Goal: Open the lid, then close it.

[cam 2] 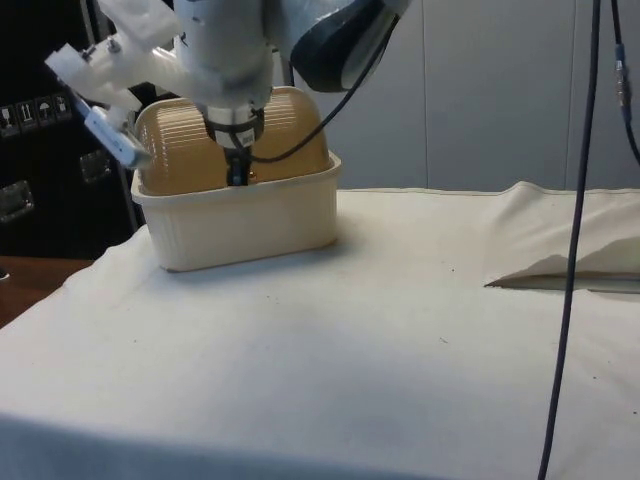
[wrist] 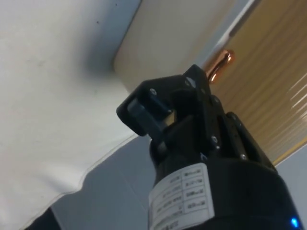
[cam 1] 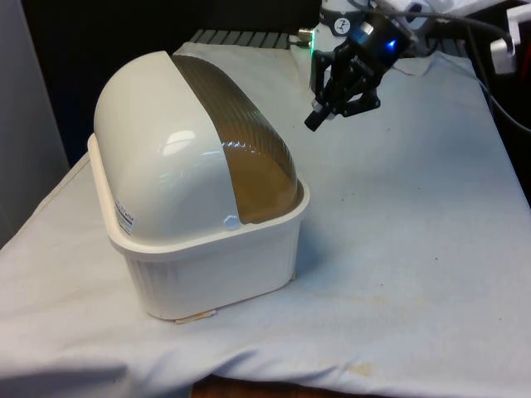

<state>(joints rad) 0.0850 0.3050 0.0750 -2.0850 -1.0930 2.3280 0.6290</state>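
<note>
1. Ribbed translucent brown roll-top lid (cam 1: 249, 149): down over cream plastic bread box (cam 1: 207, 265), left of centre in front view.
2. Black two-finger gripper (cam 1: 318, 118): upper centre-right, aloft beside lid, touching nothing.
3. Fingers: together.
4. White cloth-covered table (cam 1: 398, 249): beneath.

Setting: a robot lab bench, not a home. A table under a white cloth (cam 1: 415, 249) stands before black curtains (cam 1: 99, 41), with loose cables (cam 2: 575, 200) hanging across and dark cabinets (cam 2: 40, 150) beside pale wall panels (cam 2: 480, 90) behind.
</note>
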